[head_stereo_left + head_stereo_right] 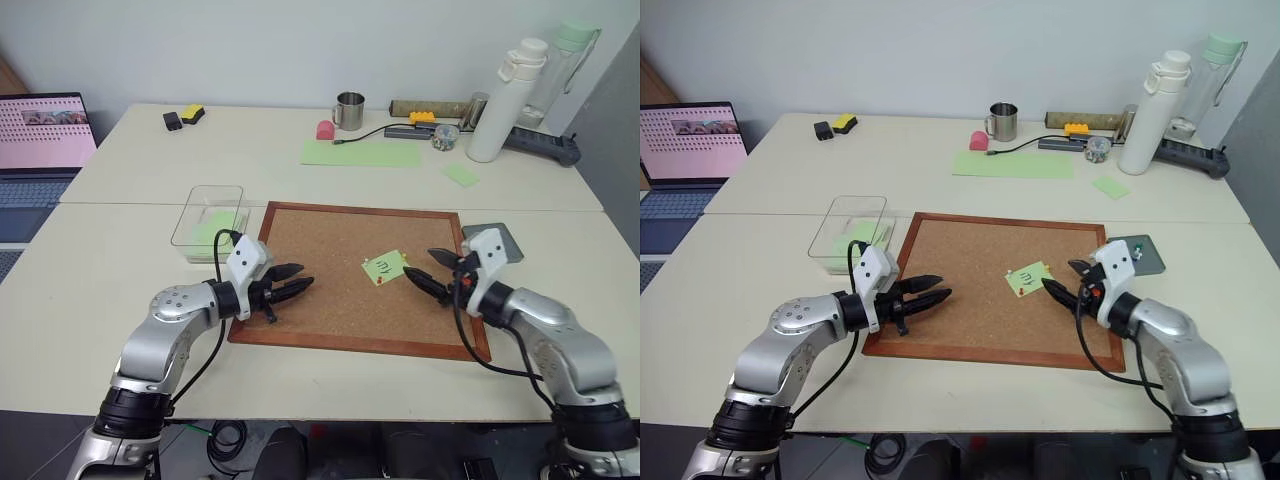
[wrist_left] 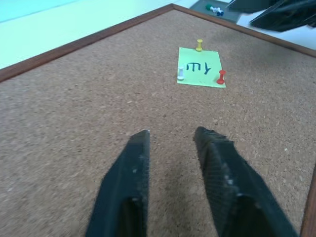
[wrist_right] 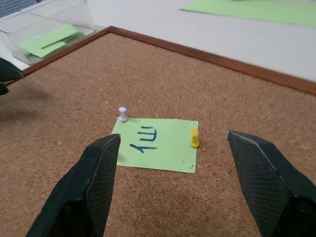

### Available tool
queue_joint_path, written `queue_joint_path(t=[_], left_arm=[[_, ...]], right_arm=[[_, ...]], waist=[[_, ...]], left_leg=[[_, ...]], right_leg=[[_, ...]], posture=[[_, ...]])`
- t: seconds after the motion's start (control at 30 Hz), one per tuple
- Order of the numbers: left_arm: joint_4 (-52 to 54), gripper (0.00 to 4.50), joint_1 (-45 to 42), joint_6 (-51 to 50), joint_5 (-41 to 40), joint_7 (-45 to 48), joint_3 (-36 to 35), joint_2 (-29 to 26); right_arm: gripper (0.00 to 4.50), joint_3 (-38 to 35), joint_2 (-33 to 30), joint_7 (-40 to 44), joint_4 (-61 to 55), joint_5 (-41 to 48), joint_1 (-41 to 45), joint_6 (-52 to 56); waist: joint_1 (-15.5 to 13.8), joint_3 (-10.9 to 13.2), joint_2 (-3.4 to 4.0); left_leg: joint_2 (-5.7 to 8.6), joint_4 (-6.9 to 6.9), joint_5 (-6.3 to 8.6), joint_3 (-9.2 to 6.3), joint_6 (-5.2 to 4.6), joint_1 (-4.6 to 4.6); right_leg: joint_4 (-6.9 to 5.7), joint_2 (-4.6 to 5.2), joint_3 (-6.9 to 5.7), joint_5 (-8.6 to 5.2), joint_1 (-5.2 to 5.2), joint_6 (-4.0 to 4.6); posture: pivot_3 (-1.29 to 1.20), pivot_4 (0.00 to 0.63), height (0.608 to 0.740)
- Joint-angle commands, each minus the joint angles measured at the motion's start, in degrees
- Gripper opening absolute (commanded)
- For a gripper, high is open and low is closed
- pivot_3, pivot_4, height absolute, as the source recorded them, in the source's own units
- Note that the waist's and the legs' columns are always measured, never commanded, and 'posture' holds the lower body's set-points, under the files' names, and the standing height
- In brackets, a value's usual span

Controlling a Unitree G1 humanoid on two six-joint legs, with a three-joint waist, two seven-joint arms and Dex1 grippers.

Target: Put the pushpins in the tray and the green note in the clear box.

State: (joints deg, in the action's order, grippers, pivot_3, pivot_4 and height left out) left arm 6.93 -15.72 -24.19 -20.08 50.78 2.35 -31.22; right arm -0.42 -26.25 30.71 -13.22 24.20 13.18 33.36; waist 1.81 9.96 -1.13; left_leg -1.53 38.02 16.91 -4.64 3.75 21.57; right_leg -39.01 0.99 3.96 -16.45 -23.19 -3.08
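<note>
The small light-green square sticky note (image 3: 157, 144) with a dark handwritten scribble lies flat on the brown cork board (image 1: 330, 300) with its reddish wooden frame, pinned there by 3 tiny pushpins with plastic heads: a white one (image 3: 123, 114), a yellow one (image 3: 194, 138) and a red one (image 2: 221, 76). The right gripper (image 1: 432, 271) sits low over the board with its 2 black fingers spread wide; the note lies just ahead of its tips, between the lines of the 2 fingers, not touched. The white pin stands near one finger's tip, the yellow pin nearer the other.

The left gripper (image 1: 296, 278) hovers over the board's opposite side, pointing toward the note, which lies well ahead of it. Its fingers (image 2: 133, 173) stand narrow, with a slim gap between them and nothing in it.

The shallow transparent plastic rectangular box (image 1: 207, 217) rests on the pale table (image 1: 120, 260) just off the board's edge, beyond and beside the left gripper; a green slip lies inside. The small flat dark-grey square tray (image 1: 500, 240) sits on the table just behind the right gripper, beside the board's far corner, with a few pins (image 2: 215, 9) already in it.
</note>
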Motion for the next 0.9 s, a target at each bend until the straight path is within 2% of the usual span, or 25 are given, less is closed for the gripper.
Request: queue_joint_path(t=[0.03, 0.1, 0.13, 0.53, 0.67, 0.9], left_arm=[[-0.26, 0.48, -0.17, 1.51, 0.45, 0.31, 1.09, 0.70], [-2.05, 0.07, 0.20, 1.98, 1.26, 0.34, 2.11, 0.96], [-2.70, 0.00, 0.43, 2.41, 1.65, 0.49, 2.60, 1.04], [-4.26, 0.00, 1.10, -0.64, 5.94, -1.21, 6.92, 1.00], [-2.75, 0.00, 1.48, -1.64, 5.58, -1.12, 7.02, 0.94], [-2.31, 0.00, 1.44, -2.83, 6.12, -1.13, 7.42, 0.24]], right_arm=[[3.61, 0.72, 1.83, -0.72, 1.98, -1.51, 2.32, -1.96], [3.61, 1.35, 3.23, -1.11, 4.59, -2.59, 3.62, -3.16], [3.61, 1.41, 3.96, -1.41, 5.83, -2.94, 4.21, -3.57], [3.61, 2.33, 8.53, -2.26, 17.34, -8.06, 9.67, -8.48], [3.00, 1.66, 9.30, -2.20, 18.17, -8.09, 9.89, -9.37], [1.61, 2.40, 8.51, -0.94, 17.18, -8.95, 9.25, -10.55]], waist=[[0.02, 0.00, 0.00], [0.03, 0.00, 0.00], [0.06, 0.00, 0.01], [-0.02, -0.20, 0.17], [-0.01, -0.34, 0.36], [0.01, -0.39, 0.43]], left_leg=[[0.00, 0.00, 0.00, 0.00, 0.00, 0.00], [0.00, 0.00, 0.00, 0.00, 0.00, 0.00], [0.00, 0.00, 0.00, 0.00, 0.00, -0.01], [0.02, 0.01, 0.00, 0.01, 0.00, -0.04], [0.01, 0.00, 0.00, 0.01, 0.00, -0.06], [0.02, 0.00, 0.00, 0.01, 0.00, -0.06]], right_leg=[[0.00, 0.00, 0.00, 0.00, 0.00, 0.00], [0.00, 0.00, 0.01, 0.00, 0.00, 0.00], [-0.01, 0.00, 0.00, 0.00, 0.00, 0.00], [-0.02, 0.02, 0.00, 0.00, 0.02, 0.00], [-0.03, 0.02, 0.01, 0.00, 0.03, 0.00], [-0.02, 0.02, 0.01, 0.00, 0.03, 0.00]], posture=[[0.00, 0.150, 0.740], [0.00, 0.150, 0.740], [0.00, 0.150, 0.740], [0.00, 0.150, 0.740], [0.00, 0.150, 0.740], [0.00, 0.150, 0.740]])
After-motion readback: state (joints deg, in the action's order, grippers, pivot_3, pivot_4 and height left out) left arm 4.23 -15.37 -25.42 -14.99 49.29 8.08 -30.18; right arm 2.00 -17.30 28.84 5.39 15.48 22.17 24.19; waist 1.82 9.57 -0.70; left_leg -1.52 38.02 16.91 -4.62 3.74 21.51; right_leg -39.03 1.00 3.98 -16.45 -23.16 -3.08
